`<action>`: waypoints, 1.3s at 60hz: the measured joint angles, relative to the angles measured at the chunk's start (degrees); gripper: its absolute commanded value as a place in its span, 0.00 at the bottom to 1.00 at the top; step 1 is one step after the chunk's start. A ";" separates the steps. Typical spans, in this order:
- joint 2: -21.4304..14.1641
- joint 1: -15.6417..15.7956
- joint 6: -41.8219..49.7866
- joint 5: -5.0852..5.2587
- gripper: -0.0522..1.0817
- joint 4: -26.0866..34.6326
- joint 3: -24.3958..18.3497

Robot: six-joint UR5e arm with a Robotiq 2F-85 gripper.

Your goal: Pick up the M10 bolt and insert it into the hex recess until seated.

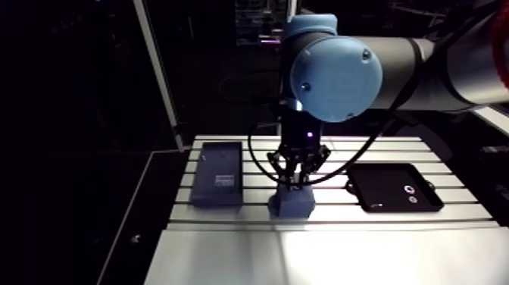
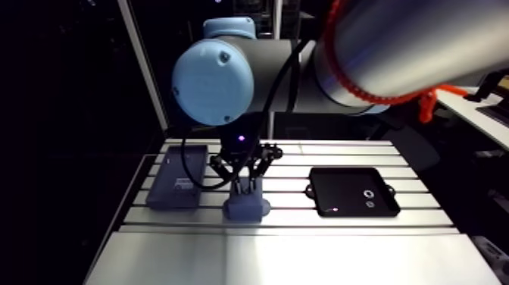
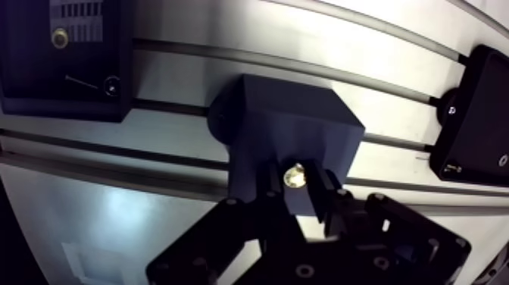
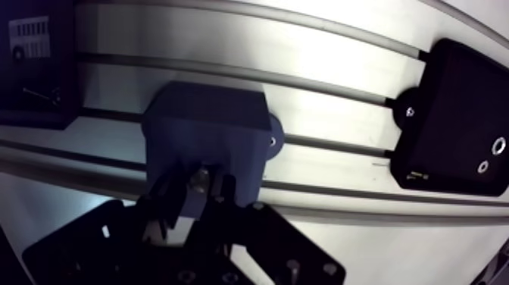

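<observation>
Tool: the tool (image 3: 297,189) pinches the M10 bolt (image 3: 294,175), fingers close together, low over the block.
Bolt: shiny metal head between the fingers, over the middle of the block's top face; I cannot tell whether it has entered the block.
Block: dark blue, matte, boxy block (image 3: 291,129) with a rounded side tab.
Room: bare slotted counter (image 1: 341,250) on both sides; flat dark box (image 1: 218,174) left, black tray (image 1: 394,187) right, both apart from the block.
Views: only the wrist view shows the bolt; only the arm view shows the full outlines of box and tray.
</observation>
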 measured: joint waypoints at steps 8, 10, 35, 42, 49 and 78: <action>0.01 0.00 0.02 -0.02 0.64 0.02 0.04; 0.01 0.00 0.02 -0.02 0.64 0.02 0.04; -0.02 0.00 -0.01 0.06 0.65 0.01 -0.01; -0.03 0.01 -0.02 0.04 0.65 0.01 -0.03; -0.03 0.05 -0.03 0.01 0.65 0.01 -0.05; 0.05 0.13 -0.03 -0.01 0.68 0.01 -0.14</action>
